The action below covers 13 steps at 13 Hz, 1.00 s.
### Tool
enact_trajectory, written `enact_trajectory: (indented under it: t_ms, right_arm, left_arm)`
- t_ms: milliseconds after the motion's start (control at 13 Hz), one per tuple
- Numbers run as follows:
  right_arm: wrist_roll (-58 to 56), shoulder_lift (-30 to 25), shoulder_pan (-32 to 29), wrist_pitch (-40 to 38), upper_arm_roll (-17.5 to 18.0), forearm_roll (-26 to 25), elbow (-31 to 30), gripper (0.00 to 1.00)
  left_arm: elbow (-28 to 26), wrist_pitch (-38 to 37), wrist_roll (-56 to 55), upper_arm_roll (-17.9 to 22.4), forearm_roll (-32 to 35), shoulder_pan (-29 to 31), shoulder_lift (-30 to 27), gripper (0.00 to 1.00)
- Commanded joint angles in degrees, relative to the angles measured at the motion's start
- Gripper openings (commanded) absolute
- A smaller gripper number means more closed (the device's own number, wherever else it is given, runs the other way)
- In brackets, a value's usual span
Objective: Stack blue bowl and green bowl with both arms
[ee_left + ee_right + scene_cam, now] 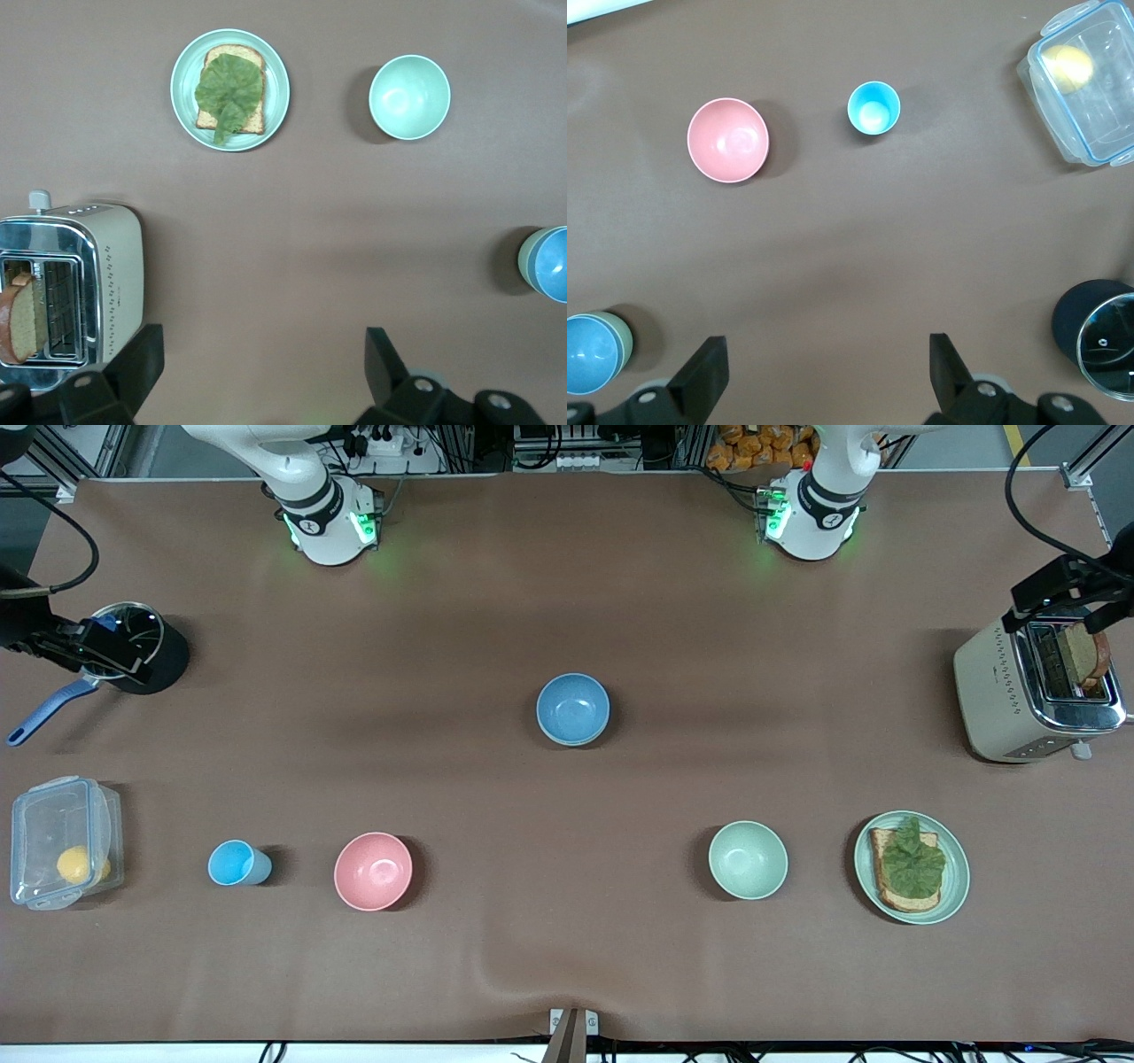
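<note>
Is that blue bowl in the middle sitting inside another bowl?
Yes. The blue bowl sits nested in a green bowl, whose rim peeks out beside it.

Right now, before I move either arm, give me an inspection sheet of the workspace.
Surface: brown table cover, rippled at its near edge.
Job's things: blue bowl sits inside green bowl, mid-table; stack looks done.
Clutter: mint bowl, plate with toast, toaster, pink bowl, cup, clear box, pot.
Grippers: left gripper open, empty, over the toaster; right gripper open, empty, over the pot.
Cables: black cables loop at the table's corners.
Surroundings: power strips off the table by the bases.
</note>
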Motion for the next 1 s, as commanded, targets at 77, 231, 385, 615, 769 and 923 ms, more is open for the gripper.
enact_trajectory:
  t_ms: [77,231,385,615,769,923]
  right_arm:
    - [-0.7,0.7,-1.4,-0.4,1.2,-1.8,1.4,1.0]
    - [-1.2,0.9,-1.5,-0.5,1.1,-2.2,2.2,1.0]
    - [-6.4,1.4,-1.5,-0.4,1.1,-2.1,2.3,1.0]
    - [-7.4,1.4,-1.6,-0.4,1.1,-2.1,2.3,1.0]
    - [-7.3,1.4,-1.6,-0.4,1.1,-2.1,2.3,1.0]
    - [-7.3,1.4,-1.6,-0.4,1.1,-2.1,2.3,1.0]
  left_arm:
    - [-1.1,0.3,-2.0,-5.9,5.5,0.1,0.0,1.0]
    - [-1.2,0.4,-2.6,-6.1,4.9,0.0,0.2,1.0]
    - [-1.6,0.4,-2.6,-6.2,4.4,-0.1,0.1,1.0]
    - [-2.1,0.3,-2.6,-5.8,2.4,0.1,-0.2,1.0]
    - [-1.9,0.3,-2.6,-5.8,2.4,0.1,-0.1,1.0]
    - [-1.8,0.3,-3.3,-5.7,2.4,0.1,0.0,1.0]
